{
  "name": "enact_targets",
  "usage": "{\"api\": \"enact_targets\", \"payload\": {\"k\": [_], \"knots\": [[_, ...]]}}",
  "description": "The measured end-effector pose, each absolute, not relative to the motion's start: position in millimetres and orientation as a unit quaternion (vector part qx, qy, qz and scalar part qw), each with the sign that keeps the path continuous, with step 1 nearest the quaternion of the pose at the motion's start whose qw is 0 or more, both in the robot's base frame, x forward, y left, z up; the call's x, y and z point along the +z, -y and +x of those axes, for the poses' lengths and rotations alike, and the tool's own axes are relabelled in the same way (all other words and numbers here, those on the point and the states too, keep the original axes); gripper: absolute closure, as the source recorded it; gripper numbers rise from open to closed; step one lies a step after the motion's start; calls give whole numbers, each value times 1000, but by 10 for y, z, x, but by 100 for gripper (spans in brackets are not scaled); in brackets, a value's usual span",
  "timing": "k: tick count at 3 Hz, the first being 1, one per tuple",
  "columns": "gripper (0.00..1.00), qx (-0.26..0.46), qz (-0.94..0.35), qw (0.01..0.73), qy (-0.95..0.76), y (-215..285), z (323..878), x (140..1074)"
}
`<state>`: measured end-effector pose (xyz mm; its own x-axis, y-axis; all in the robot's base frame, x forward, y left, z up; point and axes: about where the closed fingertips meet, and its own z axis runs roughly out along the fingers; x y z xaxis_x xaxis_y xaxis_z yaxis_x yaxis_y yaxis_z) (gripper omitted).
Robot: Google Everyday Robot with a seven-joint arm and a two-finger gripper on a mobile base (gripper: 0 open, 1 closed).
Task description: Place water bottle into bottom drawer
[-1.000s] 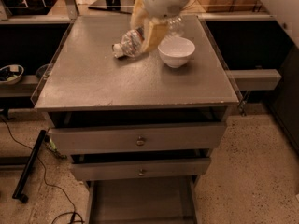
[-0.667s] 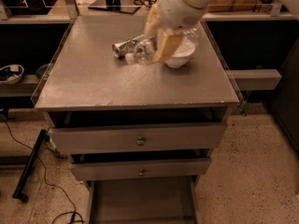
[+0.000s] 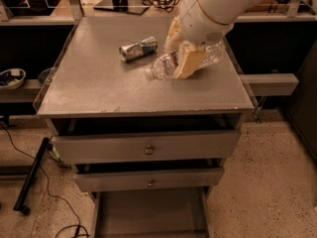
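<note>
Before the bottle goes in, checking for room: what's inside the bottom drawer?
Only bare floor shows in the bottom drawer; its rear is hidden under the drawer above. The gripper holds the water bottle over the cabinet top.

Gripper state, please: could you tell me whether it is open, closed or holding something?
Gripper: closed on the water bottle, over the cabinet top.

The worktop (image 3: 99,83) is matt brushed grey metal. The water bottle (image 3: 162,69) is clear, crinkled, glossy plastic. The gripper (image 3: 179,58), near the right edge, clasps it with smooth matt tan fingers (image 3: 190,61). The can (image 3: 137,48) is crumpled shiny metal.
</note>
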<state>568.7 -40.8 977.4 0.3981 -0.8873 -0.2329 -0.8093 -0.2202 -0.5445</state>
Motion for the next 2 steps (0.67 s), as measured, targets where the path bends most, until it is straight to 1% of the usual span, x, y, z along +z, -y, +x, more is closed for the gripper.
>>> {"api": "enact_targets", "payload": {"k": [1,2], "knots": [[100,-64,-775,306,-549,468,5473,9805],[100,-55,-769,308,-557,578,5081,9821]]}}
